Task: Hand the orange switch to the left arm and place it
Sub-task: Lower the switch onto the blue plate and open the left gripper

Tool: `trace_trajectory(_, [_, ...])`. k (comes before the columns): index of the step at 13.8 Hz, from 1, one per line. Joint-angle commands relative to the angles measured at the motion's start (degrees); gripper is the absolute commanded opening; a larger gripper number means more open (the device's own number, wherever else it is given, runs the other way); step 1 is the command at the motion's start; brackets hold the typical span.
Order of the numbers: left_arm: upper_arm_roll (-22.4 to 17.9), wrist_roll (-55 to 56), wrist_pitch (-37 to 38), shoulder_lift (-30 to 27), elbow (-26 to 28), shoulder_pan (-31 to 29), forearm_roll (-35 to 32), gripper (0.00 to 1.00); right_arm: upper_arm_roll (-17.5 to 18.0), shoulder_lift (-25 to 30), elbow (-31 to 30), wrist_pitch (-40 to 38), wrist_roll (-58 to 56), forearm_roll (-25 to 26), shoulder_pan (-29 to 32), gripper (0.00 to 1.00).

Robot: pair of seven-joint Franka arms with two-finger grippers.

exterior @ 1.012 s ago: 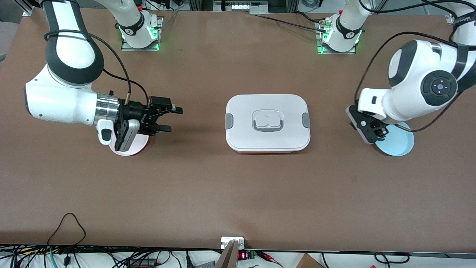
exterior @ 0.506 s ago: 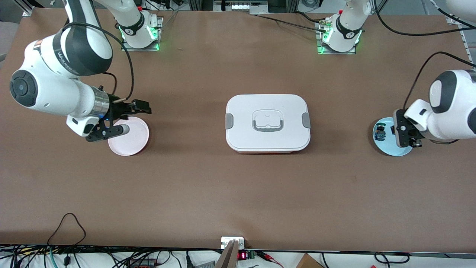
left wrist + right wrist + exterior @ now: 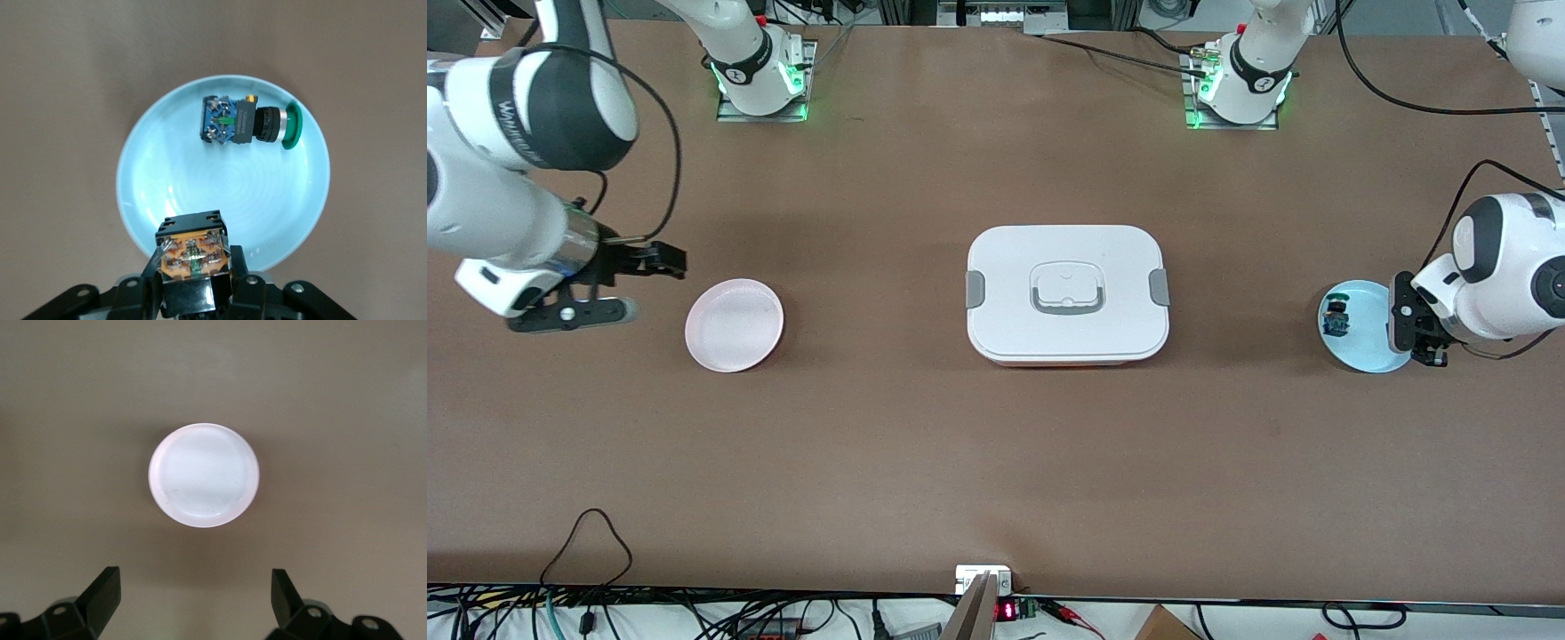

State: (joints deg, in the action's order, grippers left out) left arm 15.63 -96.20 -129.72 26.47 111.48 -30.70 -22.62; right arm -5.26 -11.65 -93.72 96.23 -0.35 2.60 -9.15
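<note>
Orange switch (image 3: 193, 257): you have it clamped in the left gripper (image 3: 193, 293), up over the blue plate's (image 3: 167, 200) rim (the green-capped switch (image 3: 250, 123) lies on that plate). Your right gripper (image 3: 193, 603), fingers spread wide and empty, moves over bare worktop (image 3: 996, 462) just beside the pink plate (image 3: 734, 324). Both plates sit well apart from the box (image 3: 1067, 293).

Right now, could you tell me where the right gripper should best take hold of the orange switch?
Probably its cap end, from below. The left gripper clamps the orange switch by its black sides over the blue plate, orange terminal face toward the wrist, so only the hidden lower end looks free. The right gripper is moving, open, away from the pink plate.
</note>
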Motion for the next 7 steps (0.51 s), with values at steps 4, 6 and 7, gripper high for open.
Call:
trace_trajectory(4, [0.9, -1.4, -5.8, 2.8, 3.6, -2.9, -1.6, 0.14, 1.2, 0.3, -0.1, 3.2, 4.9, 1.0, 1.9, 1.00])
trace_trajectory(6, [1.0, -1.4, -6.3, 4.1, 3.6, -3.6, -1.6, 0.34, 1.1, 1.7, -3.1, 6.0, 4.9, 1.0, 2.0, 1.00])
trace_trajectory(7, [1.0, -1.4, -6.5, 4.4, 3.6, -3.7, -1.6, 0.46, 1.0, 2.1, -4.0, 6.9, 4.8, 0.9, 2.2, 1.00])
